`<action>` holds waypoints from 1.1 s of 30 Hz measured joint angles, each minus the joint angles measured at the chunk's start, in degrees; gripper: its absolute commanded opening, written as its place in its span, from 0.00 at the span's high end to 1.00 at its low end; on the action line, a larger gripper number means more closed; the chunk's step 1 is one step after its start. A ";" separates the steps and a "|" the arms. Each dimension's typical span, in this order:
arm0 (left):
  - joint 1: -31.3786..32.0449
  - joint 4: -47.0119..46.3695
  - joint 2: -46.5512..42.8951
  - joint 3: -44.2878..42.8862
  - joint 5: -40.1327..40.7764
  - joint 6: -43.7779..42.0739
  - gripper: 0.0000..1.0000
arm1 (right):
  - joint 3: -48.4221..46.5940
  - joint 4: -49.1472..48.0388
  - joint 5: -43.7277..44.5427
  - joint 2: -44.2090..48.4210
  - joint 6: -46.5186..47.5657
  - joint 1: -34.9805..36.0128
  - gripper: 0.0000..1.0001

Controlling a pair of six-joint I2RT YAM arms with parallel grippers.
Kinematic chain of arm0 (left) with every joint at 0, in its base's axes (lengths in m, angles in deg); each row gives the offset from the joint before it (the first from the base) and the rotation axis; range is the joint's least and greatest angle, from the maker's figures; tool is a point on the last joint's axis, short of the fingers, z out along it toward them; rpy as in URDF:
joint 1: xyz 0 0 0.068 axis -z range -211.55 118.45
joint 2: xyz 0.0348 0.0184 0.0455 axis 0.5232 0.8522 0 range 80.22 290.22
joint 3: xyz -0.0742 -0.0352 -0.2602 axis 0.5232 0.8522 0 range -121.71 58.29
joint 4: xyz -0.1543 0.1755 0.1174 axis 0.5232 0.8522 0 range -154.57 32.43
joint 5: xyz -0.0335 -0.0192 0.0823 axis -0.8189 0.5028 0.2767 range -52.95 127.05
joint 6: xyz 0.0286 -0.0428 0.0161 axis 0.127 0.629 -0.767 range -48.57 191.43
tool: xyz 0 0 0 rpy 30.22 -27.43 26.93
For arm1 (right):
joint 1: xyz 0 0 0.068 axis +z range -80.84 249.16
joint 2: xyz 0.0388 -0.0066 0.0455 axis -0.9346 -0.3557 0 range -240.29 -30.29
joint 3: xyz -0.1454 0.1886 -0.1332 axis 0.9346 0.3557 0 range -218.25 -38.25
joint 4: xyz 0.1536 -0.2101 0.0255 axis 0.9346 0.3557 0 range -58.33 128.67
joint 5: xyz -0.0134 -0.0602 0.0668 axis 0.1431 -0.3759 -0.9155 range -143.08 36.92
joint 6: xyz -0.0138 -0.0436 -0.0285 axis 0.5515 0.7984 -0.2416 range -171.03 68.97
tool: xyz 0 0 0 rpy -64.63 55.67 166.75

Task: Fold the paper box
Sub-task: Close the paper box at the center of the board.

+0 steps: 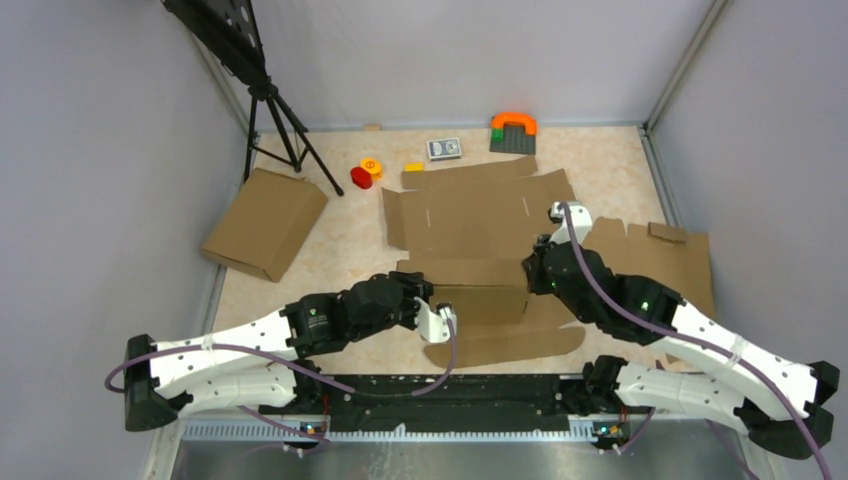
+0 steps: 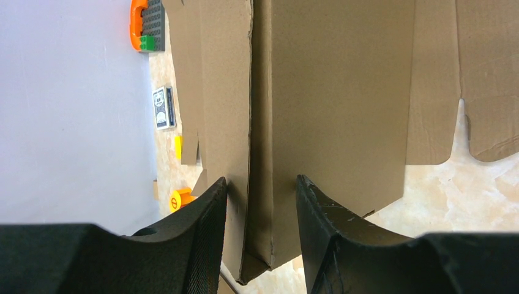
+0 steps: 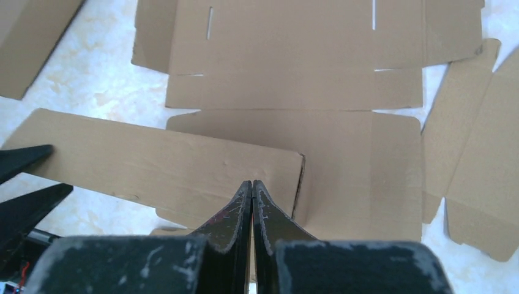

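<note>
I'm pinching the paper box [image 1: 470, 215]'s near wall upright in the left tool [image 2: 261, 182], the right tool [image 3: 252, 185] closed empty, while the other flaps are lying flat.

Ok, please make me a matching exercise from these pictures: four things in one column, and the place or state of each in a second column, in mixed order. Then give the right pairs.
Things
1. left gripper
2. right gripper
3. card deck
4. plain cardboard slab

Place or state
A. by the far edge of the table, beside the grey block plate
B. fingers apart, astride a raised fold of the paper box
C. at the table's left side, near the tripod
D. fingers shut together, nothing between them

Pairs: 1-B, 2-D, 3-A, 4-C
</note>
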 measured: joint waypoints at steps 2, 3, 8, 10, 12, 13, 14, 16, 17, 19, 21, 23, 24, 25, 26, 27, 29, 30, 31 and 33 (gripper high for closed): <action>0.02 0.02 0.00 0.00 0.02 0.00 0.54 | 0.11 -0.68 -0.02 0.00 0.24 0.00 1.00; 0.04 0.02 0.00 0.00 0.04 0.00 0.54 | 0.81 -0.74 0.00 0.17 0.11 0.00 1.00; 0.09 0.02 0.28 0.00 0.24 -0.02 0.52 | 7.76 -3.06 0.48 2.01 -2.91 0.00 1.00; 0.24 0.04 0.37 -0.02 0.24 0.00 0.46 | 8.85 -3.82 0.35 3.13 -3.65 0.00 1.00; 0.28 0.28 0.37 -0.15 0.17 0.26 0.41 | 8.98 -4.15 0.52 3.13 -4.04 0.00 1.00; 0.28 0.63 0.37 -0.28 -0.13 0.59 0.40 | 8.98 -4.22 0.68 3.04 -4.09 0.00 1.00; 0.28 1.11 0.33 -0.50 -0.46 1.05 0.38 | 8.98 -4.22 0.70 3.04 -4.13 0.00 1.00; 0.26 2.29 0.13 -1.38 -1.33 2.60 0.33 | 8.98 -4.22 0.72 3.06 -4.26 0.00 1.00; 0.28 3.08 -0.13 -2.14 -2.12 3.80 0.32 | 8.98 -4.24 0.74 3.06 -4.28 0.00 1.00; 0.35 4.35 -0.85 -4.00 -3.04 6.78 0.31 | 8.98 -4.22 0.74 3.06 -4.28 0.00 1.00; 0.33 4.83 -2.01 -6.49 -4.11 11.13 0.32 | 8.98 -4.24 0.74 3.06 -4.28 0.00 1.00; 0.33 4.68 -3.56 -8.50 -5.42 14.82 0.34 | 8.98 -4.24 0.74 3.06 -4.26 0.00 1.00; 0.35 4.44 -4.59 -9.31 -5.79 16.70 0.37 | 8.98 -4.26 0.74 3.06 -4.26 0.00 1.00; 0.35 4.07 -5.81 -9.97 -6.01 18.80 0.44 | 8.98 -4.28 0.74 3.06 -4.26 0.00 1.00; 0.35 3.58 -7.13 -10.43 -5.92 21.11 0.58 | 8.98 -4.28 0.72 3.06 -4.26 -0.02 1.00; 0.35 3.04 -8.31 -10.60 -5.62 23.12 0.75 | 8.98 -4.26 0.74 3.06 -4.26 0.00 1.00; 0.35 1.73 -10.99 -10.67 -3.74 27.71 1.00 | 8.98 -4.28 0.72 3.04 -4.26 0.00 1.00; 0.35 1.29 -11.74 -10.75 -2.40 30.45 1.00 | 8.98 -4.28 0.72 3.04 -4.24 0.00 1.00; 0.35 1.01 -12.48 -11.13 0.13 33.09 1.00 | 8.98 -4.28 0.74 3.04 -4.24 0.00 1.00; 0.26 2.51 -12.52 -13.38 4.52 38.42 1.00 | 8.98 -4.28 0.74 3.02 -4.24 0.00 1.00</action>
